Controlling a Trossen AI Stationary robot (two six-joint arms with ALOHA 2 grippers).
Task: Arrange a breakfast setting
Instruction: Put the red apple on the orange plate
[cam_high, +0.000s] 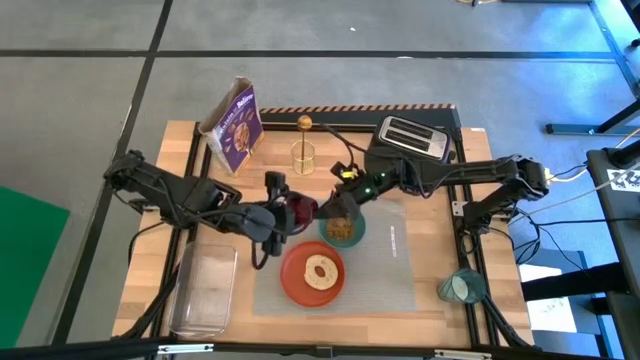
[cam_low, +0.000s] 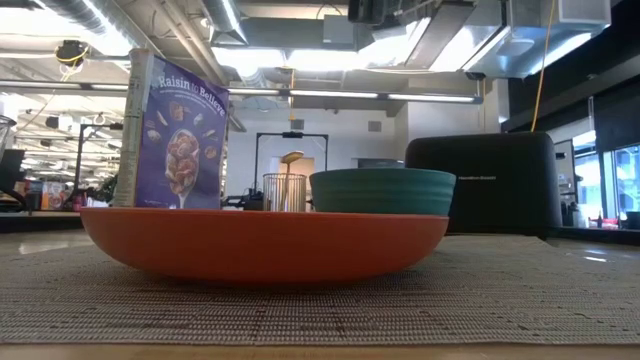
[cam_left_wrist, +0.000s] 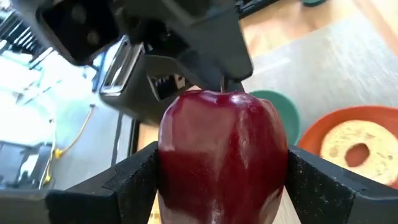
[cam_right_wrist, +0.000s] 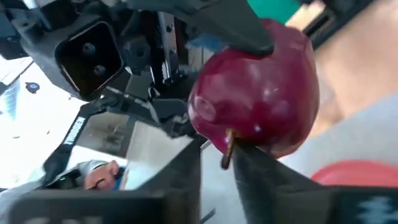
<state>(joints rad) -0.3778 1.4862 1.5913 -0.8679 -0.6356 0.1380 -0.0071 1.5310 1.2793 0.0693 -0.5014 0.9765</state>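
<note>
The dark red fruit (cam_high: 302, 208), an apple, is held above the table between both grippers, just left of the teal bowl (cam_high: 345, 231). My left gripper (cam_high: 287, 213) is shut on it from the left. My right gripper (cam_high: 333, 204) reaches in over the bowl and its nearly closed fingers stand at the fruit's stem (cam_right_wrist: 227, 151). The bagel (cam_high: 320, 271) lies on the orange plate (cam_high: 296, 285), which rests on the grey placemat (cam_high: 390, 265). The teal cup (cam_high: 462, 287) stands off the mat at the right. The gold spoon (cam_high: 303, 130) stands in a wire holder. My left gripper pinches the fruit's two opposite sides (cam_left_wrist: 171, 168) between its two fingers, slanting down from the table's left. The fruit is tipped on its side, stem towards my right gripper, lifted clear of the table. My right gripper has the fruit's stem between its two fingertips (cam_right_wrist: 252, 171), coming from the right and above.
A cereal box (cam_high: 235, 125) stands at the far left and a black toaster (cam_high: 412, 140) at the far right. A clear plastic tub (cam_high: 205, 290) lies at the near left. The mat's right half is bare.
</note>
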